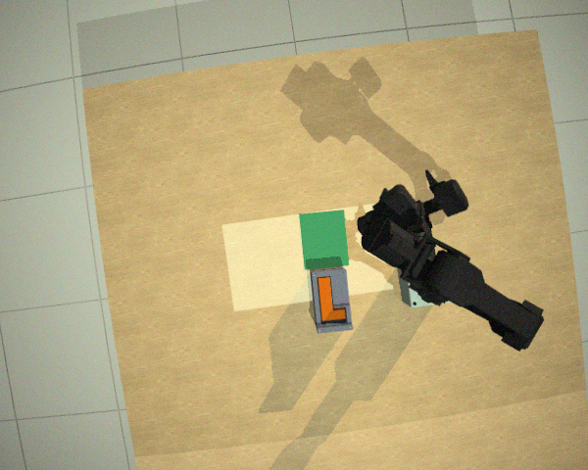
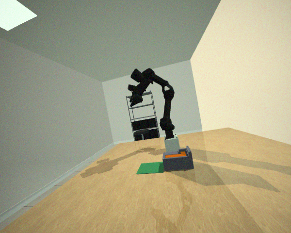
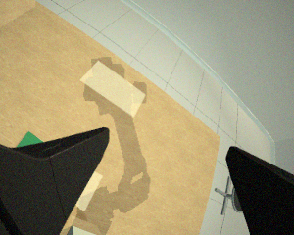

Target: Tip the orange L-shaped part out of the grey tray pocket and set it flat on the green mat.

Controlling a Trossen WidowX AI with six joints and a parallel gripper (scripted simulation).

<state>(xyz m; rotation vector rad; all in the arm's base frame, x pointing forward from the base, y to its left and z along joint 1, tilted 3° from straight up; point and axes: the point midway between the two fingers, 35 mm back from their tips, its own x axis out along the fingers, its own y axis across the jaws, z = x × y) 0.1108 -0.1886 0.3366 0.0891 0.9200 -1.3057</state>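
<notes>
Step in hand: approach. No part of the task sequence appears to have begun. The flat orange L-shaped part (image 1: pixel 328 299) lies flush in the matching pocket of the grey rectangular tray (image 1: pixel 346 283), level with the tray top in the exterior view, with neither end raised. The tray stands on the tan wood-grain surface (image 1: pixel 182 202), and the square green mat (image 1: pixel 323 237) lies directly beside it, touching or nearly touching one short end of the tray. The mat carries nothing.

Tool state: the black parallel-jaw tool (image 3: pixel 167 190) is released, with its two fingers spread close to their full range. In the wrist view the fingers frame only the surface and the floor beyond; nothing lies between them and they touch nothing. In the exterior view the tool (image 2: pixel 135 99) hangs high above the surface on the black jointed arm (image 2: pixel 168 105), well apart from the tray, angled downward and outward. The arm's pale grey base block (image 2: pixel 171 144) stands just behind the tray.

Next move, as a judgement: bring the tool down over the tray and place a fingertip on the foot of the L, the end farther from the mat in the top view. Closing the fingers first would likely give a firmer pressing point. The press must land on the foot alone, so that the long end, nearest the mat, tips upward for pinching.
</notes>
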